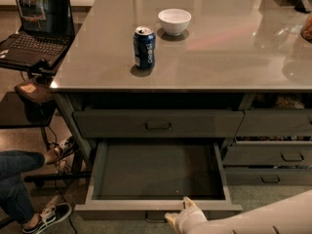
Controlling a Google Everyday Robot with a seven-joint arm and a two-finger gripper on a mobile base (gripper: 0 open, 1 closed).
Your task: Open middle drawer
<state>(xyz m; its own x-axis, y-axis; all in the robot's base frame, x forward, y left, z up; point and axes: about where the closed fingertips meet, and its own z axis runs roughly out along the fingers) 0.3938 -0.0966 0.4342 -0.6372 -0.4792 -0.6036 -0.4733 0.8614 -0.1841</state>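
Observation:
The middle drawer (158,172) is a wide, shallow dark grey drawer. It stands pulled far out under the counter, with a plain grey inside that holds nothing. Its pull handle (155,217) shows partly at the front's lower edge. My gripper (179,213), white, comes in from the lower right on a white arm and sits at the drawer's front rim, just right of the handle. Above it the top wide drawer (158,124) is shut.
A blue can (144,48) and a white bowl (174,21) stand on the grey countertop (219,48). Narrower drawers (275,140) are at the right. A laptop (36,26) sits on a stand at the left. A seated person's legs and shoes (29,199) are at the lower left.

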